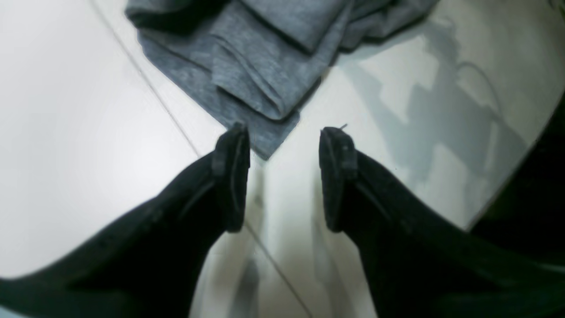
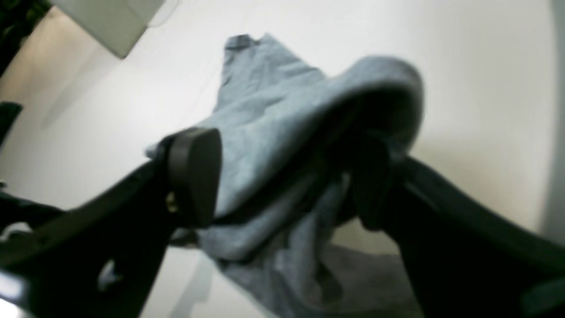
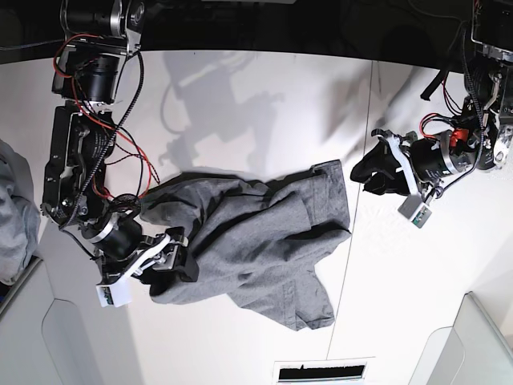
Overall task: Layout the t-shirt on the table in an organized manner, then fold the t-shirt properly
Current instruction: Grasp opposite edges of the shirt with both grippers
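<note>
The heather-grey t-shirt lies crumpled in the middle of the white table. My right gripper is at the shirt's left edge. In the right wrist view its jaws stand wide open, with t-shirt fabric bunched between them and draped over the right finger. My left gripper hovers just off the shirt's upper right corner. In the left wrist view it is open with nothing between its fingers, and a folded corner of the t-shirt points at the gap.
A paler grey cloth bundle sits at the left edge. Light grey bins stand at the bottom left and bottom right. A thin dark seam crosses the table right of the shirt. The far table edge is dark.
</note>
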